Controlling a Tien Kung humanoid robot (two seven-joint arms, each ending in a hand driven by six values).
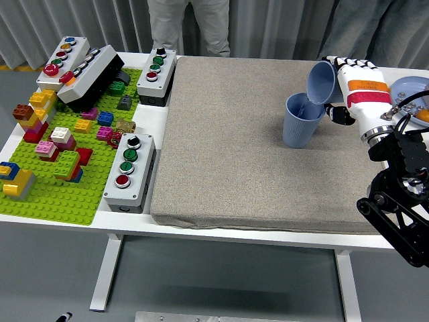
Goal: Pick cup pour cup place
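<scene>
On the right part of the grey mat (255,147) we see a blue cup (299,121) standing upright, its open mouth facing up. Just above its far right rim hangs a second blue cup (321,82), tipped steeply so that its mouth points down and left toward the standing one; the two lips look very close, though we cannot tell whether they touch. Our right hand (350,90) grips this tilted cup from its right side, the white hand wrapped around the wall, with dark fingers (340,115) curled below it. The hand is rolled over to the left, and the white forearm with its orange and red bands runs back to the right and down into the black arm (402,201) that comes up from the lower right corner. We see nothing of our left arm. Beside the wrist, at the right edge, sits a blue plate (406,87) with something orange on it, partly hidden. The mat covers most of the white table (154,115). Left of the mat stand two grey button boxes (130,170), one near and one far, and beyond them a green brick board (67,194) strewn with coloured bricks, with another button box and a black box at its far end. At the far side of the table we see the legs of a person (189,23) standing.
</scene>
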